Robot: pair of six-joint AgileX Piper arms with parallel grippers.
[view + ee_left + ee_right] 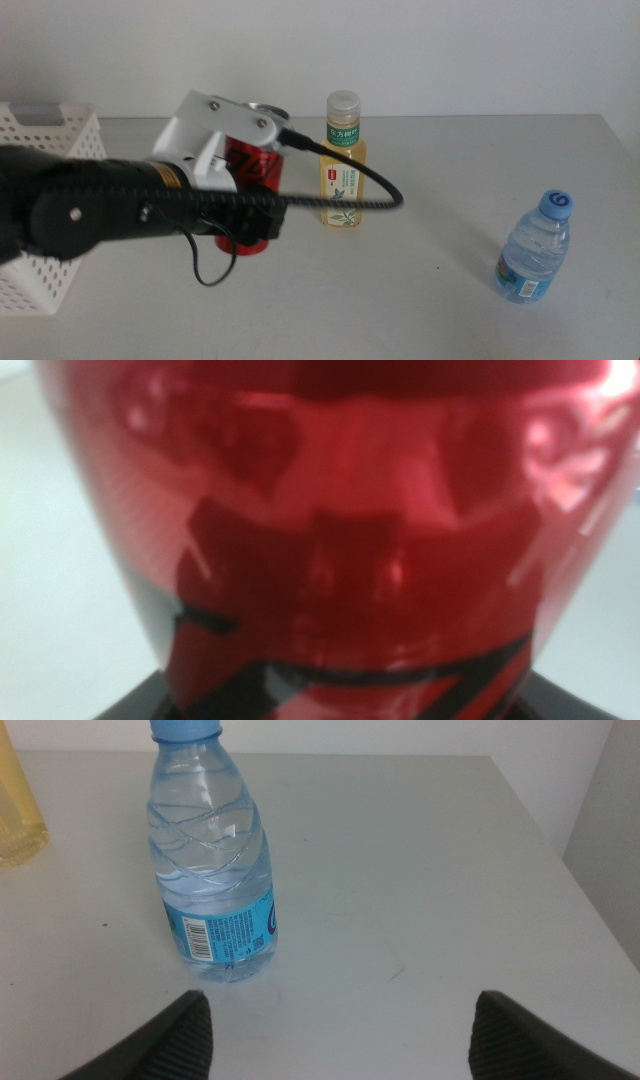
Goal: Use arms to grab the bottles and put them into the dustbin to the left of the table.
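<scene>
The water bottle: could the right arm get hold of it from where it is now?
Probably yes. The right gripper is open, and the water bottle stands upright on the table just ahead, a little off to one side, with nothing between them.

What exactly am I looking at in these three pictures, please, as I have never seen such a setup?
These are two robot arms at a grey table, each ending in two jaws. One picture looks down over the table; the other two come from cameras on the arms' wrists. The left gripper is around a red can, which fills its wrist picture; the jaws are closed on it. The right gripper waits with open jaws near a small water bottle. A yellow tea bottle stands beside the can, and a white basket sits at the left.
</scene>
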